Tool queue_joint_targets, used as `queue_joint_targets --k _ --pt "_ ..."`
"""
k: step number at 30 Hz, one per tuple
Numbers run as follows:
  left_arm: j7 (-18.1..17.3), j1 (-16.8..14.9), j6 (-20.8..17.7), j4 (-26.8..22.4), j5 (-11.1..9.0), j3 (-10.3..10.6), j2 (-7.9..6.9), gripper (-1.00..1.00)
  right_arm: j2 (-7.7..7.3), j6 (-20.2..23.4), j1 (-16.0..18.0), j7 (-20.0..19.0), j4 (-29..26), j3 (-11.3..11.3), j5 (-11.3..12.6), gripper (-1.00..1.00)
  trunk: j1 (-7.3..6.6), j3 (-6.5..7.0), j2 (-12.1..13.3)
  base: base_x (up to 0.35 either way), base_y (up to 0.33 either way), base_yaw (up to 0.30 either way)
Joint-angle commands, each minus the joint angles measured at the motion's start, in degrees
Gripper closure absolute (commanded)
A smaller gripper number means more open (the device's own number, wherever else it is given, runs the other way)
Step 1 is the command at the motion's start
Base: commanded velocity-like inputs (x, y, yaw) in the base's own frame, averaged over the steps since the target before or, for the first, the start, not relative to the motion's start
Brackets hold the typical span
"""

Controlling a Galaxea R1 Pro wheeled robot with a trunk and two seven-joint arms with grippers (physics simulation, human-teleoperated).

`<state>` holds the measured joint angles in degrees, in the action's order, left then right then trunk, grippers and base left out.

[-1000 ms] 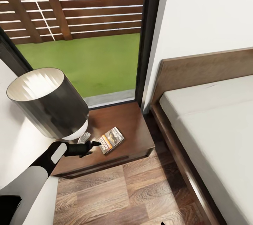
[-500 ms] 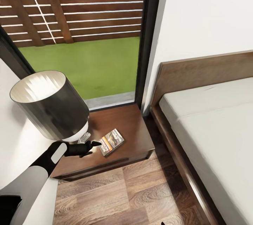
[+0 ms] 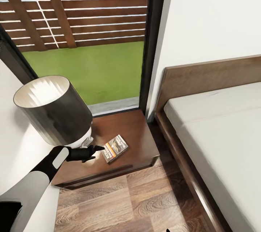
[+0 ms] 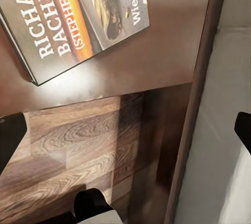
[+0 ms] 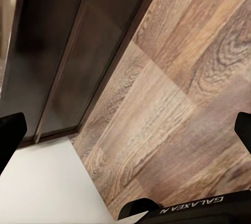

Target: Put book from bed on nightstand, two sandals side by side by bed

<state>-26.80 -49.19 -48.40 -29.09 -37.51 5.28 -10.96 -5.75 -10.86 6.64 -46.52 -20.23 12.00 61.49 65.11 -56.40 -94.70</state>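
1. Left gripper [image 3: 97, 148] hovers low over the nightstand [image 3: 136, 130], jaws spread wide, empty.
2. Book [image 3: 115, 148] lies flat on the nightstand top, just right of the fingertips, near the front edge.
3. Risk: a sideways sweep nudges the book off the edge.
4. Lamp [image 3: 54, 110] stands close left; lifting the arm could clip its shade.
5. Right gripper [image 5: 125, 130]: jaws apart over wood floor [image 5: 172, 109].

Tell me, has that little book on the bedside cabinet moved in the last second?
No. The book lies at the same spot on the nightstand, near its front edge; the whole picture shifted, so the camera moved.

Book [image 3: 115, 148] on nightstand [image 3: 134, 130], left of bed [image 3: 217, 134].
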Motion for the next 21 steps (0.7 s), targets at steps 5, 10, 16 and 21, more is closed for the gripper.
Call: queue_joint_targets --k 5,10,16,21 --pt "-0.26 -0.06 -0.03 0.0 -0.01 0.29 -0.1 -1.0 -0.05 -0.37 0.02 -0.1 0.06 0.48 0.43 -1.0 0.0 0.31 -0.02 0.0 0.0 0.0" --pt "-0.27 -0.06 -0.09 0.0 -0.13 0.36 -0.13 -1.0 -0.05 -0.37 0.03 -0.14 0.05 0.5 0.41 -1.0 0.0 0.41 -0.02 0.0 0.0 0.0" --pt "-0.27 -0.04 -0.17 0.0 -0.23 0.33 -0.23 -1.0 -0.05 -0.38 0.03 -0.22 0.04 0.49 0.39 -1.0 0.0 0.44 -0.02 0.0 0.0 0.0" --pt "-0.27 -0.03 -0.21 0.0 -0.26 0.4 -0.31 -1.0 -0.05 -0.39 0.03 -0.24 0.03 0.48 0.39 -1.0 0.0 0.45 -0.02 0.0 0.0 0.0"
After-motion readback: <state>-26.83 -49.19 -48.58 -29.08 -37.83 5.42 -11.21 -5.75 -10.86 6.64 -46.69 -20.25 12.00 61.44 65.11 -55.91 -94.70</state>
